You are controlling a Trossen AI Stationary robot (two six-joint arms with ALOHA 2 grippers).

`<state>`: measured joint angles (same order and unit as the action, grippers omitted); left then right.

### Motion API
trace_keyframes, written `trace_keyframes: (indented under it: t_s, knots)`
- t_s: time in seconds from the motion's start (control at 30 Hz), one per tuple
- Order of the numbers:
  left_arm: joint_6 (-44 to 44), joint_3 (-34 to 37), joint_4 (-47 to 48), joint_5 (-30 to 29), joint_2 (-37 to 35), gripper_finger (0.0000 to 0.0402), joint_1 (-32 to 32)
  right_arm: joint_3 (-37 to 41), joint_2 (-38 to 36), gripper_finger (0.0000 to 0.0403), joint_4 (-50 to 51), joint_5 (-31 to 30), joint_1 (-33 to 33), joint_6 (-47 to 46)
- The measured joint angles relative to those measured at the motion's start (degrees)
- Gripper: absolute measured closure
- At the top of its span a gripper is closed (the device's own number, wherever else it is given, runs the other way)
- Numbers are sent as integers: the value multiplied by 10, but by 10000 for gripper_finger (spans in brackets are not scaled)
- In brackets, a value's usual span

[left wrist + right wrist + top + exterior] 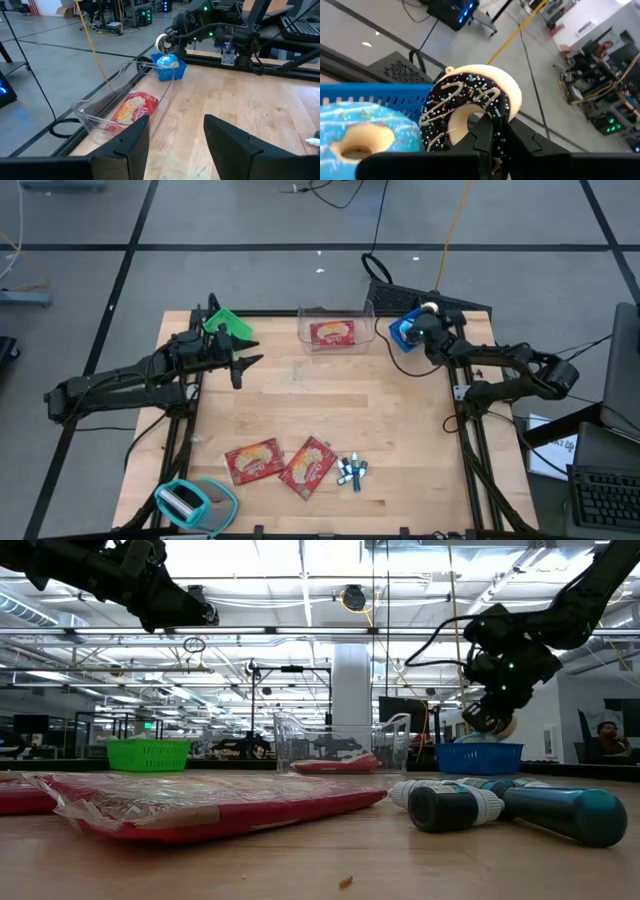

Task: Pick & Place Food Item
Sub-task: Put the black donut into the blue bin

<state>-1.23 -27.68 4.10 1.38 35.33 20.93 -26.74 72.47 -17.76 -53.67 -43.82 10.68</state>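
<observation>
A green plastic basket sits at the wooden table's far left corner, a teal tape dispenser at its near left edge, and small blue-capped markers lie near the front.

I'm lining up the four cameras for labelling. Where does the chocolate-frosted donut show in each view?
High view: the chocolate donut sits at the right gripper, above the blue basket, upper right.
Low view: right of centre, a pale edge under the gripper.
Left wrist view: far end, top centre.
Right wrist view: centre, clamped.
Shared landmark: the blue basket.
</observation>
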Motion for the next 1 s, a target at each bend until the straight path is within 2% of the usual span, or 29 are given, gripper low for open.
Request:
trace_keyframes:
  t_s: [0.33,0.67,0.8,1.0]
  knots:
    - [0,0,0,0,0,215,0,13,14,383,-15,14,-33,19]
    - [0,0,0,0,0,215,0,19,41,383,-18,89,-30,-25]
    - [0,0,0,0,0,215,0,19,41,381,-18,94,-30,-25]
    - [0,0,1,0,0,215,0,19,41,350,-20,105,-30,-27]
